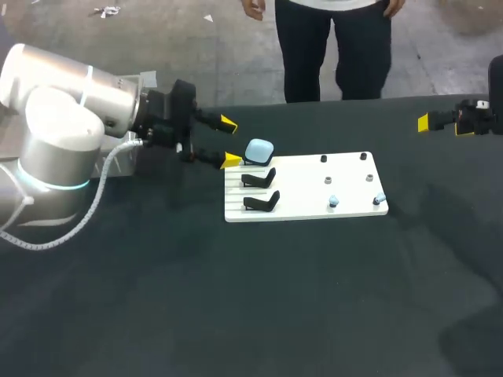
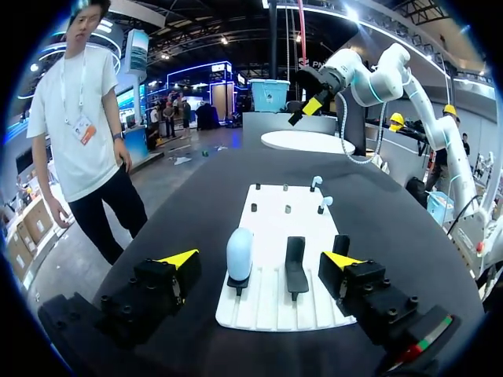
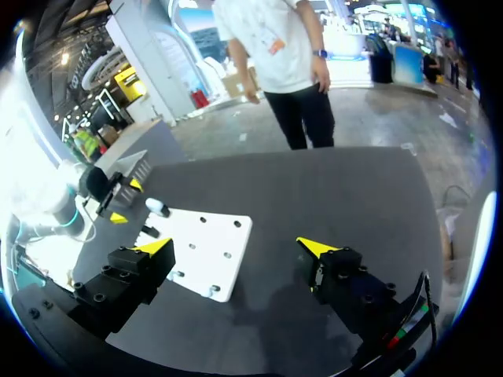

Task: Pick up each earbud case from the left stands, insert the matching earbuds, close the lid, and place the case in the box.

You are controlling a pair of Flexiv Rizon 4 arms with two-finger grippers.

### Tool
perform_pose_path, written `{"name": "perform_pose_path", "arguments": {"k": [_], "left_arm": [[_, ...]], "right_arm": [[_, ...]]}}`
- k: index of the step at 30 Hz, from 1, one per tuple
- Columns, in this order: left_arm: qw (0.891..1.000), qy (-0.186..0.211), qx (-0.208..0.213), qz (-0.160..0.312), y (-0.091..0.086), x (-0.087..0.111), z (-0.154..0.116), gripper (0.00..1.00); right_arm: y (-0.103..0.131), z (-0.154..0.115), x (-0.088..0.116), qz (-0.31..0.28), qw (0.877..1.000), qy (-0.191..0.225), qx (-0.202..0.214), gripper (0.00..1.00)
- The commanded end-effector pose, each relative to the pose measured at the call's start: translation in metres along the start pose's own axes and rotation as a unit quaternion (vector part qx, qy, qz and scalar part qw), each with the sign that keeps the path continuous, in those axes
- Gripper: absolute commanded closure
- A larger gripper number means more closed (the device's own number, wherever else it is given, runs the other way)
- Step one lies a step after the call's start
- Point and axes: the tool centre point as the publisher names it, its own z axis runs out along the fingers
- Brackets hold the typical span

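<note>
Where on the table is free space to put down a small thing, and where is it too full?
The table is bare along the near side of the white board, and between the board's right end and the right gripper. It is crowded at the board's left end: the open left gripper faces the earbud case, beside two empty stands.

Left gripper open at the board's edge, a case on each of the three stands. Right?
No: only one case, on the far end. The middle stand and near stand are bare, per the head view. The left gripper is open at the board's edge.
</note>
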Motion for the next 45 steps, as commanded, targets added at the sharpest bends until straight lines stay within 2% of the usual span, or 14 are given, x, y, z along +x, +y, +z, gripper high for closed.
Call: {"name": "perform_pose_path", "arguments": {"k": [1, 7, 13, 28, 35, 40, 44, 45], "left_arm": [[1.000, 0.000, 0.001, 0.000, 0.001, 0.000, 0.000, 0.00], [1.000, 0.000, 0.001, 0.000, 0.001, 0.000, 0.000, 0.00], [1.000, -0.003, -0.008, -0.020, 0.013, 0.005, 0.012, 0.00], [1.000, 0.000, 0.017, -0.019, 0.026, 0.013, 0.046, 0.00], [0.999, -0.008, 0.021, -0.024, 0.026, 0.016, 0.054, 0.00], [0.999, -0.012, 0.028, -0.029, 0.024, 0.017, 0.058, 0.06], [0.999, -0.015, 0.032, -0.029, 0.023, 0.017, 0.060, 0.18], [0.999, -0.015, 0.032, -0.029, 0.022, 0.017, 0.060, 0.18]], "right_arm": [[-0.001, 0.001, 0.000, -0.001, 1.000, 0.000, -0.001, 0.00], [-0.001, 0.001, 0.000, -0.001, 1.000, 0.000, -0.001, 0.00], [-0.001, 0.001, 0.000, -0.001, 1.000, 0.000, -0.001, 0.00], [-0.001, 0.001, 0.000, -0.001, 1.000, 0.000, -0.001, 0.00], [-0.001, 0.001, 0.000, -0.001, 1.000, 0.000, -0.001, 0.00], [-0.001, 0.001, 0.000, -0.001, 1.000, 0.000, -0.001, 0.00], [-0.001, 0.001, 0.000, -0.001, 1.000, 0.000, -0.001, 0.00], [-0.001, 0.001, 0.000, -0.001, 1.000, 0.000, -0.001, 0.00]]}}
